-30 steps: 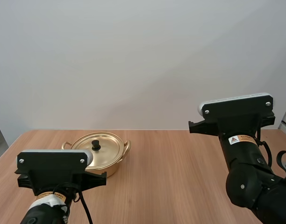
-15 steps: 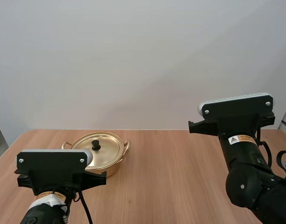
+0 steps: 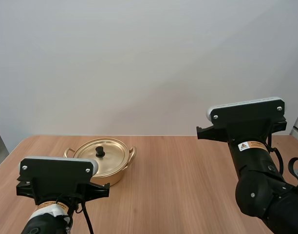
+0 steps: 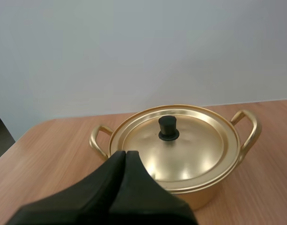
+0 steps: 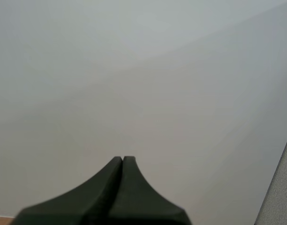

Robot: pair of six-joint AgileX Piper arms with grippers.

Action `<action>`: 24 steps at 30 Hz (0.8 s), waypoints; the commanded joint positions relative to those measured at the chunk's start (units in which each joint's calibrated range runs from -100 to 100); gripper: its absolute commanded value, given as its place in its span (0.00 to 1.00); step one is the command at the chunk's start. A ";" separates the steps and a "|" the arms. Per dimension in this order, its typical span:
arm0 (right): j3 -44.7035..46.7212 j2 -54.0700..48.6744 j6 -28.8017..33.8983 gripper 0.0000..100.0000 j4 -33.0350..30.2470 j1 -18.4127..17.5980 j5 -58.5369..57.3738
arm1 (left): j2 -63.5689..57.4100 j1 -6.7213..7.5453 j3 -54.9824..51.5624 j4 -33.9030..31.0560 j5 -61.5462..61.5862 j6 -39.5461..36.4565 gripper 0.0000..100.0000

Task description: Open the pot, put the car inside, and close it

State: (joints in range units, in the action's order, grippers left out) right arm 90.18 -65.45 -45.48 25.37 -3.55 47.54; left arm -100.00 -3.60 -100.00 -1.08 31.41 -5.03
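Markings: the right arm (image 3: 258, 185) carries an orange-and-yellow warning label (image 3: 251, 145) with a triangle sign below its wrist mount. Its print is too small to read. A yellow band (image 3: 50, 205) shows on the left arm (image 3: 44, 224); its text cannot be read either. The pot bears no readable mark.

Task item: the gold pot (image 4: 207, 190) stands upright on the wooden counter (image 3: 178, 170), in the far left part and close to the far edge where the wood meets the pale wall. Its lid (image 4: 190, 150) sits level and closed, with the black knob (image 4: 168, 127) at its centre. A loop handle (image 4: 249, 129) projects at each side.

Left tool (image 4: 125, 154): fingers pressed together into one dark wedge, gripping nothing, aimed at the pot's near side and short of the knob. Whether the tips touch the lid rim cannot be told.

Right tool (image 5: 122, 159): fingers likewise pressed together, gripping nothing, pointing at the plain wall.

Clearances: a broad stretch of open wood lies between the pot and the right arm. The counter's left edge runs well clear of the pot's left handle.

Change since half a second ago: the left arm's wrist mount sits slightly lower and a touch to the right. The pot, the lid and the right arm hold the same positions
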 commanded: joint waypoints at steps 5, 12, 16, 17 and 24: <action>0.04 0.02 0.07 0.00 0.06 -0.04 -0.01 | 0.00 0.14 0.00 -0.29 -0.03 0.00 0.00; 0.04 0.02 0.07 0.00 0.06 -0.04 -0.01 | 0.00 3.25 0.00 3.27 -3.98 -0.10 0.00; 0.04 0.02 0.07 0.00 0.06 -0.04 -0.01 | 0.00 3.97 0.00 4.83 -1.82 -0.10 0.00; 0.04 0.02 0.07 0.00 0.06 -0.04 -0.01 | 0.00 3.97 0.00 4.83 -1.82 -0.10 0.00; 0.04 0.02 0.07 0.00 0.06 -0.04 -0.01 | 0.00 3.97 0.00 2.90 -2.73 -0.10 0.00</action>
State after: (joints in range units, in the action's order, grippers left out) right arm 90.18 -65.45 -45.48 25.37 -3.55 47.54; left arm -100.00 0.38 -100.00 1.87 28.89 -5.12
